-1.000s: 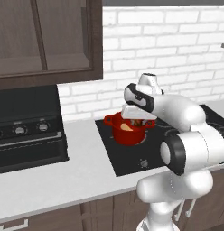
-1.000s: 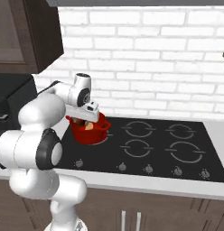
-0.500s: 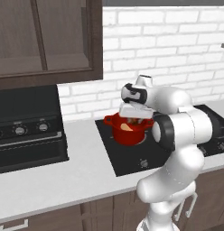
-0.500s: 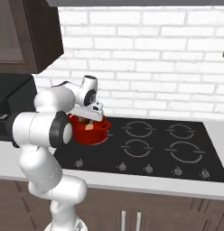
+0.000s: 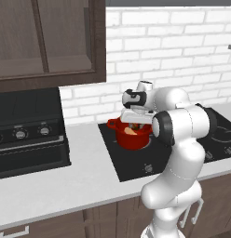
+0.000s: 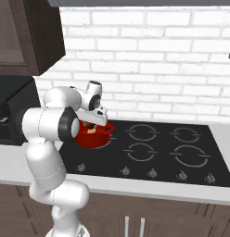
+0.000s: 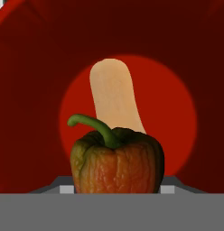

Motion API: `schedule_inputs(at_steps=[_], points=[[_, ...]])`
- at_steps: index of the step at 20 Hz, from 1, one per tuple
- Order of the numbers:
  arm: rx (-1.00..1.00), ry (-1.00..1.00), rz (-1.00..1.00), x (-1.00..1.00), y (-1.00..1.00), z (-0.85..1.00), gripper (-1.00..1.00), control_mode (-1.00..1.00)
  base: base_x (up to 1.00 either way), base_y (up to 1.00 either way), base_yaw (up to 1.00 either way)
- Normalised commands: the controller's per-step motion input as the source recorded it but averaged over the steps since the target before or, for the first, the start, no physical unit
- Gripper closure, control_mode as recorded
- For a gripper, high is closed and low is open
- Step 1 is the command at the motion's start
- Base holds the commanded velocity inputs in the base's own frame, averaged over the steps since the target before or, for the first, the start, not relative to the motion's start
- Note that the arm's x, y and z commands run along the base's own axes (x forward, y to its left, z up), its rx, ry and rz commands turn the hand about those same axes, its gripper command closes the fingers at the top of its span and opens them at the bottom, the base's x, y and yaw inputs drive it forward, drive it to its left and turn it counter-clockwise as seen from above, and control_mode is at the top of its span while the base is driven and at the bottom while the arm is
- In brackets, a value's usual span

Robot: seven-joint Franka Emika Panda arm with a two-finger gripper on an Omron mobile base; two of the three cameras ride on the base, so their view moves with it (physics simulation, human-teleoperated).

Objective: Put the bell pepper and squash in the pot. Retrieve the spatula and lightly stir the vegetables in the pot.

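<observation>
Over the last second: arm swung in closer above the pot point(image 5: 132, 135), hand now hanging low inside its rim. Pepper point(image 7: 117, 161) clamped between the fingers, not yet let go, hovering just above the squash point(image 7: 114, 96) lying on the pot floor. Squash step done; pepper needs releasing, then spatula fetch and stir remain.

A black cooktop point(image 6: 163, 152) with five burner rings sits at centre right, set into a pale grey counter point(image 5: 57, 186). A dark wall cabinet point(image 5: 47, 42) hangs upper left, above a black oven point(image 5: 24, 135). White brick wall point(image 6: 149, 60) behind.
</observation>
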Motion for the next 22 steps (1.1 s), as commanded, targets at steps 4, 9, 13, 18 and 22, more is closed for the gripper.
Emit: schedule_inputs(at_steps=[4,9,13,18,22], points=[[0.0,0.0,0.0,0.1,0.03,-0.15,1.0,-1.0,0.0,0.0,0.0],[0.0,0.0,0.0,0.01,0.15,-0.21,1.0,-1.0,0.0,0.0,0.0],[0.0,0.0,0.0,0.0,0.18,-0.23,1.0,-1.0,0.0,0.0,0.0],[0.0,-0.01,0.0,0.0,0.06,-0.03,-1.0,-1.0,0.0,0.0,0.0],[0.0,0.0,0.0,0.0,-0.05,0.0,-1.0,-1.0,0.0,0.0,0.0]])
